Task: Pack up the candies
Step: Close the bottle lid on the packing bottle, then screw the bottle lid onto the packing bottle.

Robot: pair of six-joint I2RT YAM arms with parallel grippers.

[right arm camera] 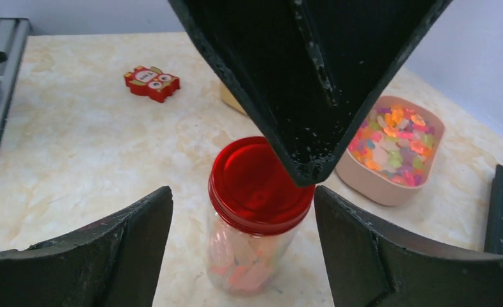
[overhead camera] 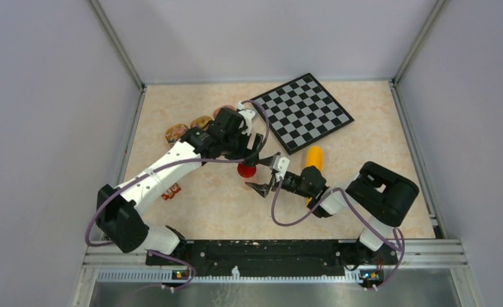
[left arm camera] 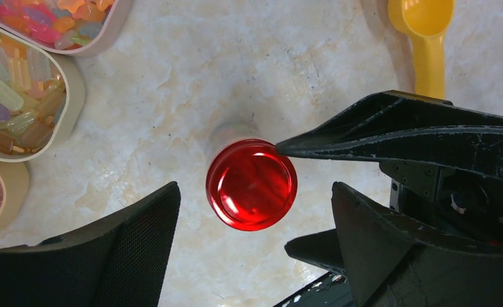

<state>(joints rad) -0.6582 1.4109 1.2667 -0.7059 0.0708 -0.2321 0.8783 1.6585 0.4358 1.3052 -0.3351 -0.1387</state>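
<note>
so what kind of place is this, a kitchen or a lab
Most likely a robot lab test cell, not a kitchen: grey walls on metal framing box in the table, a checkerboard lies at the back, and a left arm and right arm are bolted to the near edge.

View from above. A red lid (left arm camera: 251, 184) on a clear jar (left arm camera: 235, 132) sits at centre on the marbled surface (left arm camera: 172, 83). The left fingers (left arm camera: 121, 256) stand wide apart on either side of it, clear of its rim. A right finger (left arm camera: 396, 128) reaches in, its tip at the lid's upper-right edge. Beige dishes (left arm camera: 76, 86) holding the candies (left arm camera: 18, 96) lie at left. A yellow scoop (left arm camera: 428, 38) lies at upper right.
</note>
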